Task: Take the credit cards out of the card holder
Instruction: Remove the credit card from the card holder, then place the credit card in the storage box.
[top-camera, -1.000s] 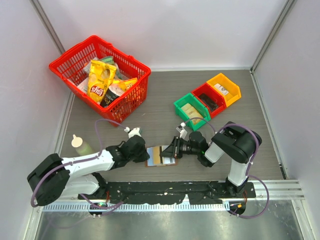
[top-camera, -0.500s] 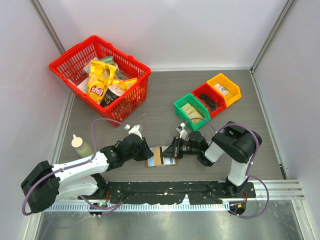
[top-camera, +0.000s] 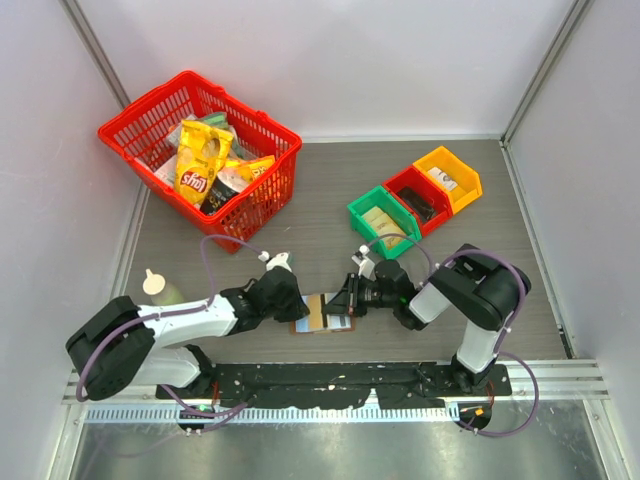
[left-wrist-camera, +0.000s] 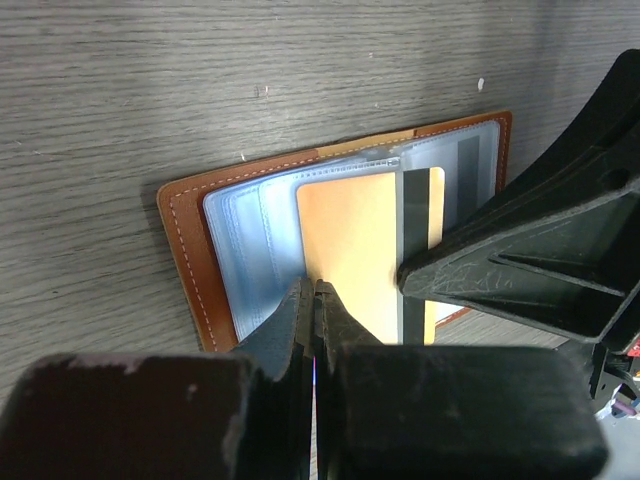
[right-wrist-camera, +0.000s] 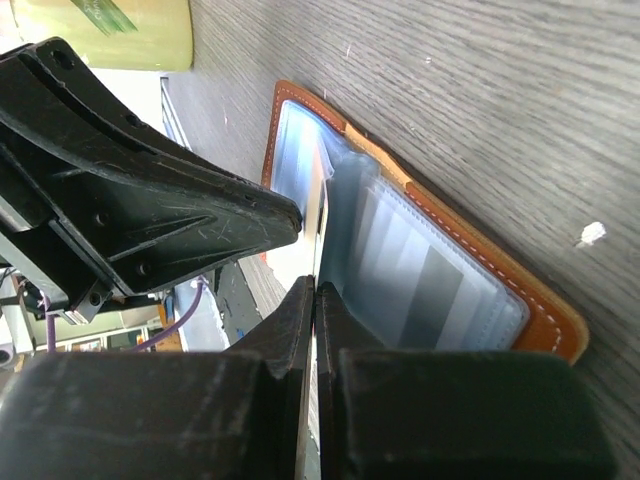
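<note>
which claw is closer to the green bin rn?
Right. The right claw is at the card holder's right edge, just below the green bin in the top view. The left claw is at the holder's left side, farther from the bin.

The card holder (top-camera: 322, 313) lies on the table (top-camera: 320, 190), a credit card (left-wrist-camera: 350, 250) inside it.

Credit card (left-wrist-camera: 350, 240) edges behind jaws

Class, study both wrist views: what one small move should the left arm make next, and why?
Probably keep the left gripper still, steadying the card holder: its fingers look shut against the holder's sleeve, while the right gripper holds the credit card.
</note>
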